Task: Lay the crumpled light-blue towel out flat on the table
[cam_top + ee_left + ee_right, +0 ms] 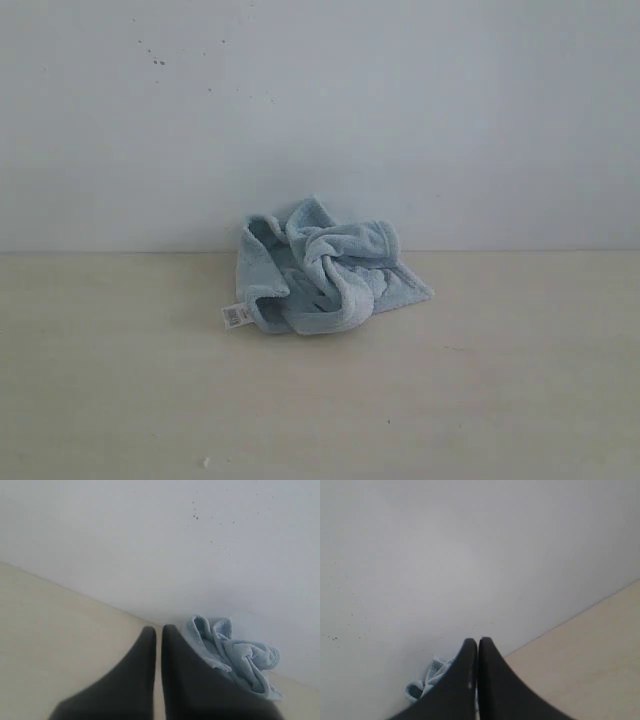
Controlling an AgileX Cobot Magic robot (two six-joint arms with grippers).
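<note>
The light-blue towel (320, 268) lies crumpled in a heap on the cream table (500, 380), close to the wall, with its small white label tag (234, 316) sticking out at one edge. Neither arm shows in the exterior view. In the left wrist view my left gripper (158, 630) is shut with nothing in it, and the towel (235, 655) lies beyond it, partly hidden by one finger. In the right wrist view my right gripper (478, 642) is also shut and holds nothing. A bit of the towel (427, 682) peeks out behind its dark fingers.
A white-grey wall (320, 110) with a few dark specks rises right behind the towel. A tiny white speck (206, 462) lies near the table's front edge. Bare tabletop stretches to both sides and in front of the towel.
</note>
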